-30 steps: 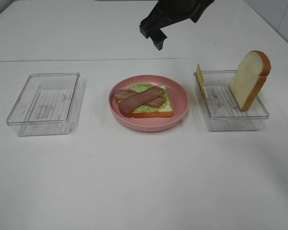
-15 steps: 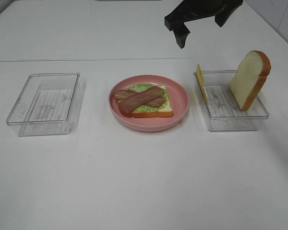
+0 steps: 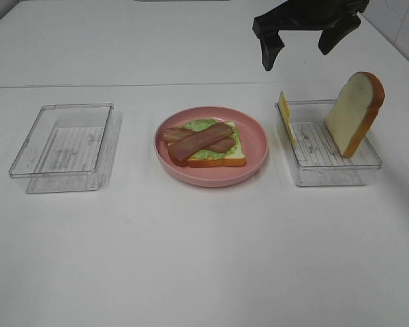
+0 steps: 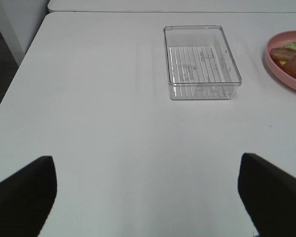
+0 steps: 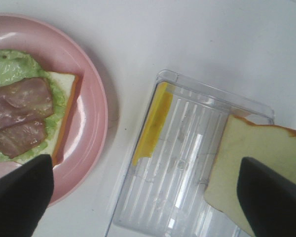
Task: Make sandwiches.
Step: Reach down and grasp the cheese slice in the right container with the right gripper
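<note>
The open-faced sandwich [image 3: 206,142] lies on the pink plate [image 3: 260,144]: a bread slice, green lettuce and two crossed bacon strips [image 5: 20,114]. In the clear tray on the right [image 3: 327,174], a yellow cheese slice [image 3: 284,113] stands on edge at the left wall. A second bread slice [image 3: 354,112] leans upright against the right wall. My right gripper [image 3: 298,49] hangs open and empty high above this tray's far side; its wrist view looks down on the cheese [image 5: 153,118] and the bread [image 5: 256,168]. My left gripper [image 4: 148,202] is open over bare table, out of the high view.
An empty clear tray [image 3: 63,146] sits left of the plate and also shows in the left wrist view as the tray [image 4: 201,61], with the plate's rim [image 4: 281,69] beside it. A seam between two tabletops runs behind the trays.
My right gripper has travelled to the right, from above the plate's far side to above the right tray, staying open. Food and trays have not moved.
</note>
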You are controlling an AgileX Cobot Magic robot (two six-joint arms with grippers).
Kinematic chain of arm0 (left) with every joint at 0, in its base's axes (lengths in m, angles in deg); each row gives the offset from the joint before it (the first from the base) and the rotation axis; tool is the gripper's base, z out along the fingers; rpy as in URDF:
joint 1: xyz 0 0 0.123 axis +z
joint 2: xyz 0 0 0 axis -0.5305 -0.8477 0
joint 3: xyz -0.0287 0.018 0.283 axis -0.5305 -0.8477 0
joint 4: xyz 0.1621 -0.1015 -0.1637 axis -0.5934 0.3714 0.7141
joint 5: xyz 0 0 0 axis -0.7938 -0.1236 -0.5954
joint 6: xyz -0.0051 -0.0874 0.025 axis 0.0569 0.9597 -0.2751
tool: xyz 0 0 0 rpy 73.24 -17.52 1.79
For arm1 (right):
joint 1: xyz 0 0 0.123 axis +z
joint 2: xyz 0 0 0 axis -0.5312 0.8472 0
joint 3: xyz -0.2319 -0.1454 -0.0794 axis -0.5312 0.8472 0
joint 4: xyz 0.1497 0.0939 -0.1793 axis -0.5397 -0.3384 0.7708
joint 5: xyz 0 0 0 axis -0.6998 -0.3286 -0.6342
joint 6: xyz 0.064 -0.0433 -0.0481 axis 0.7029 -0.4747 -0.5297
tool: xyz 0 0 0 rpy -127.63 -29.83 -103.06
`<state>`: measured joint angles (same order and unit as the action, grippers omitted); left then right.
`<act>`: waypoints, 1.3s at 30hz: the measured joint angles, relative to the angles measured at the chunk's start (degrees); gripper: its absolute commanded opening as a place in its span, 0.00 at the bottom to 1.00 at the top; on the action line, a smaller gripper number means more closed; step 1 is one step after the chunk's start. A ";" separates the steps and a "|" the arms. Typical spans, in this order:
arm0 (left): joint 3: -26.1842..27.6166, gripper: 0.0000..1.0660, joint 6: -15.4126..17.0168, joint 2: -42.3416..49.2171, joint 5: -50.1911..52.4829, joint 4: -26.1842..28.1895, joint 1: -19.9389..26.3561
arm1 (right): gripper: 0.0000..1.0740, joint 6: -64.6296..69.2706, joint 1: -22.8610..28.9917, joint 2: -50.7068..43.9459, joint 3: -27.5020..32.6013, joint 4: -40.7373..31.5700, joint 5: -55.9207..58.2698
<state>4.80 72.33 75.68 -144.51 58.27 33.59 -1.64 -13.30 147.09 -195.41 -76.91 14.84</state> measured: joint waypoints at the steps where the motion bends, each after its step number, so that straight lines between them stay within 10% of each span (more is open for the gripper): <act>1: 0.00 0.85 0.00 0.00 0.00 0.00 0.00 | 0.92 0.00 0.00 0.00 0.00 0.00 0.00; 39: 0.00 0.85 0.00 0.00 0.00 0.00 0.00 | 0.92 -0.46 0.00 12.09 -0.06 -2.41 -4.18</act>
<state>4.80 72.33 75.68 -144.51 58.27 33.59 -2.09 -13.30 159.18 -195.47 -79.31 10.65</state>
